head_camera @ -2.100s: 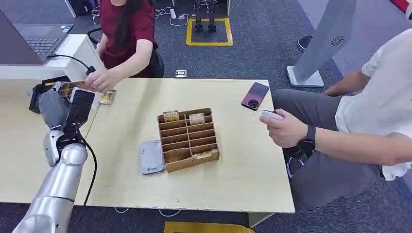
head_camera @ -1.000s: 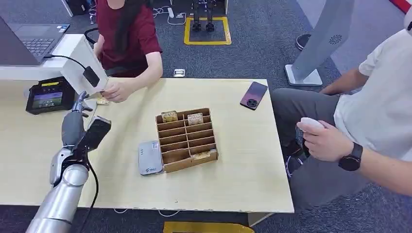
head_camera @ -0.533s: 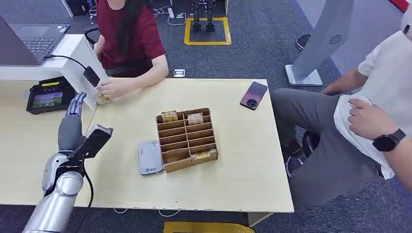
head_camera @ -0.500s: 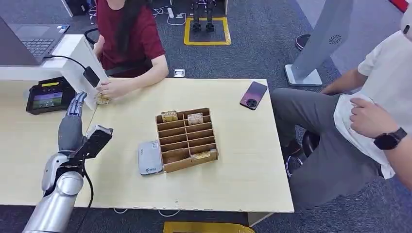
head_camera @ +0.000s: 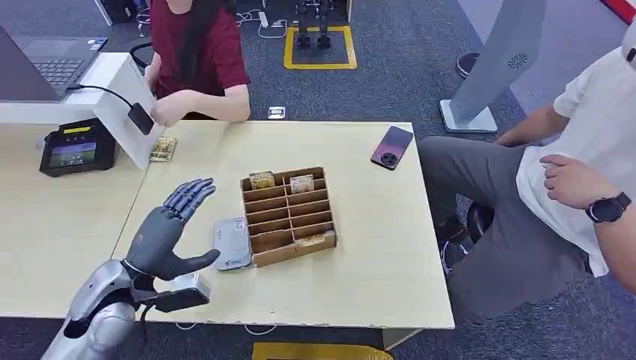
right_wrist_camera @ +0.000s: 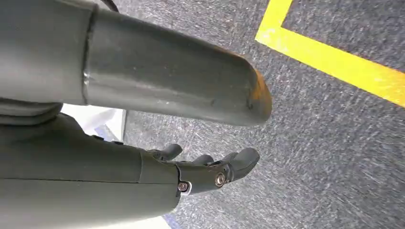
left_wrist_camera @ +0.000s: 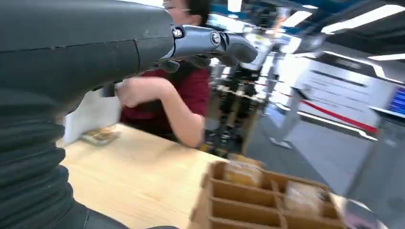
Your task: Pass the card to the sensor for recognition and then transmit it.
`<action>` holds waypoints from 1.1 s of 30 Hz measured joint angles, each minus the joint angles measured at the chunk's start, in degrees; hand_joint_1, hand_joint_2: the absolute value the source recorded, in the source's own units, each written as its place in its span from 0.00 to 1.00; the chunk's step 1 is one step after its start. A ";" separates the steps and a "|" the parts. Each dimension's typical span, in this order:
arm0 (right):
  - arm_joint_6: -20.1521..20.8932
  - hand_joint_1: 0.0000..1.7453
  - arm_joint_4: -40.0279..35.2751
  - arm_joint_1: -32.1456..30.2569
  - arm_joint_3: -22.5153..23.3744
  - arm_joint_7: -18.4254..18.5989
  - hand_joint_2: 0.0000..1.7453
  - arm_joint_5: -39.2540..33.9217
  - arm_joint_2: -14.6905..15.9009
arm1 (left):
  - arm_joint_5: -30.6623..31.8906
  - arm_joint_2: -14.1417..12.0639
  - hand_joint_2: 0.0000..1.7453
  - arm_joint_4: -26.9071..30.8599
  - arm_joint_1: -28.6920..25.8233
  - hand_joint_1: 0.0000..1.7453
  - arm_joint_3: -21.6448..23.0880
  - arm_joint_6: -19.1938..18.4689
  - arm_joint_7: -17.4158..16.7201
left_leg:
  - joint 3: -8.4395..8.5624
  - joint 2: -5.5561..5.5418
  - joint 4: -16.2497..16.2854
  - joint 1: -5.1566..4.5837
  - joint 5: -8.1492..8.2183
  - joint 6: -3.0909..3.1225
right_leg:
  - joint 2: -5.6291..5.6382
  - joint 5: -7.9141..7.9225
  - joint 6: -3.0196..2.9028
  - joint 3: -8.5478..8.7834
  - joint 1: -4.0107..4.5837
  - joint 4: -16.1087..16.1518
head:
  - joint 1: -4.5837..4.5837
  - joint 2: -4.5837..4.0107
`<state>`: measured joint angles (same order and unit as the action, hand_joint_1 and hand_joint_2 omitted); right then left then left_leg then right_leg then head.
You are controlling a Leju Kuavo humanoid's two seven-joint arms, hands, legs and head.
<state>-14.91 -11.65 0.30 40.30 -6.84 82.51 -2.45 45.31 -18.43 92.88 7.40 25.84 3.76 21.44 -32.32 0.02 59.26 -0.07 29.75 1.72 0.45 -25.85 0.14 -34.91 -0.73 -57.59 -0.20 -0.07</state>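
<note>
Left hand (head_camera: 166,231) is held above the table (head_camera: 375,255), fingers spread and extended, nothing in it; it is seen just left of the grey card reader (head_camera: 232,241). Right hand (right_wrist_camera: 210,174) is seen over dark carpet, fingers loosely curled and apart, nothing held. The reader lies touching the left wall of the cardboard divider box (head_camera: 289,215) (gold cards are seen in three compartments). A gold card (head_camera: 163,148) lies flat near the table's far-left edge, beside a white stand, well apart from the left hand. A person's hand (head_camera: 169,109) is raised above that card. A payment terminal (head_camera: 72,146) sits left of the stand; a phone (head_camera: 392,147) lies at far right.
</note>
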 joint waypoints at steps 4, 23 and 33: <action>-0.07 0.00 -0.15 0.15 0.42 -0.50 0.00 -0.11 -0.44 | 4.18 -0.65 1.00 2.73 0.00 0.00 7.16 1.56 -2.01 | 0.03 0.01 0.00 0.00 0.00 0.00 | -0.02 0.01 0.00 0.02 0.00 0.00 | 0.02 0.00; -0.24 0.00 -1.46 -0.41 2.32 1.12 0.00 0.90 -1.68 | 17.22 -2.01 1.00 2.59 1.04 0.00 18.83 7.65 -14.37 | 0.04 0.02 0.00 0.01 0.00 0.00 | -0.01 0.00 0.00 0.02 0.01 0.00 | 0.02 0.00; -0.24 0.00 -2.71 -0.60 2.99 1.38 0.00 1.86 -3.58 | 23.75 3.24 1.00 -2.85 3.10 0.00 20.52 6.29 -22.38 | 0.05 0.01 0.01 -0.01 0.00 0.01 | -0.03 0.01 0.00 0.03 0.00 0.00 | -0.02 0.00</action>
<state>-15.15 -14.36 -0.30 43.30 -5.46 84.37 -6.03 69.07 -15.19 90.03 10.50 46.36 10.05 -0.94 -32.27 0.03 59.27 -0.08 29.74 1.73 0.42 -25.85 0.14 -34.88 -0.73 -57.59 -0.22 -0.07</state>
